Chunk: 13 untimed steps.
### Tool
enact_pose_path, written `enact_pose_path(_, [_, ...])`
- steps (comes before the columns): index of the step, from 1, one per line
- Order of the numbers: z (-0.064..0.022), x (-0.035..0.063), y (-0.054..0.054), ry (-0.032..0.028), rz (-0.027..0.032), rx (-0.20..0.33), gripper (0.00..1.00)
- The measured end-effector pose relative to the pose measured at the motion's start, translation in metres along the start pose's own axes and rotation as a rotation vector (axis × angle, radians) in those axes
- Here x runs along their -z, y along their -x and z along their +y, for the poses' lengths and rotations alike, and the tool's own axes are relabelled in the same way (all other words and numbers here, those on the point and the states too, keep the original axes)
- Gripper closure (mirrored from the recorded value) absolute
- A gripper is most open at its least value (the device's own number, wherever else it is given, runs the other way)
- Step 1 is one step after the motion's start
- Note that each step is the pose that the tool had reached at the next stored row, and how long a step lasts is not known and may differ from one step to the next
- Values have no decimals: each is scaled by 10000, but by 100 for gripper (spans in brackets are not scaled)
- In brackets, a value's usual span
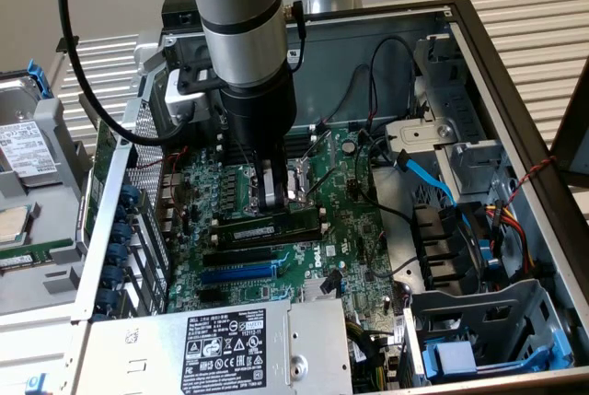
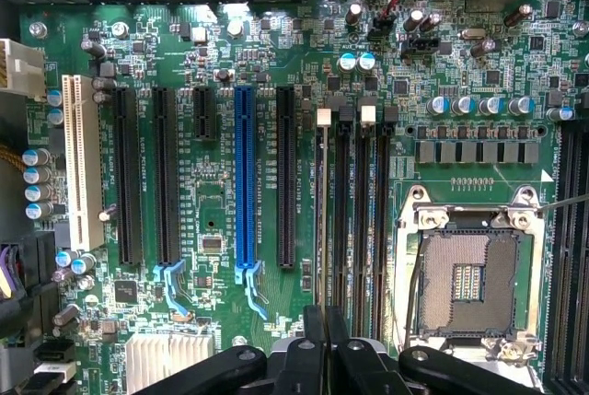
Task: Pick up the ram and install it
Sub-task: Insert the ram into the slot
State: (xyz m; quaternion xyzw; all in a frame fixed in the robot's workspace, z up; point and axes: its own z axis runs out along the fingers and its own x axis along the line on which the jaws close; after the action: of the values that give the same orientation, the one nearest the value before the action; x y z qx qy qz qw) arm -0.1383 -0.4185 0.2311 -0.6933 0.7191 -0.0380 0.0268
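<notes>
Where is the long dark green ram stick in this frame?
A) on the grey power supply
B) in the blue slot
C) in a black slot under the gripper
C: the ram stands along a black slot beside the processor socket, right below the gripper.

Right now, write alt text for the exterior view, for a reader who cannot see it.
A robot arm reaches down into an open computer case, its jaws shut just above the ram, which stands on edge on the green motherboard. A labelled silver power supply sits in the foreground.
</notes>
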Motion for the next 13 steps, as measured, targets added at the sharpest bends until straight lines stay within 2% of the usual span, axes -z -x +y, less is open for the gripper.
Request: enact_pose_path(13, [1,0,0,0,-3,24,88])
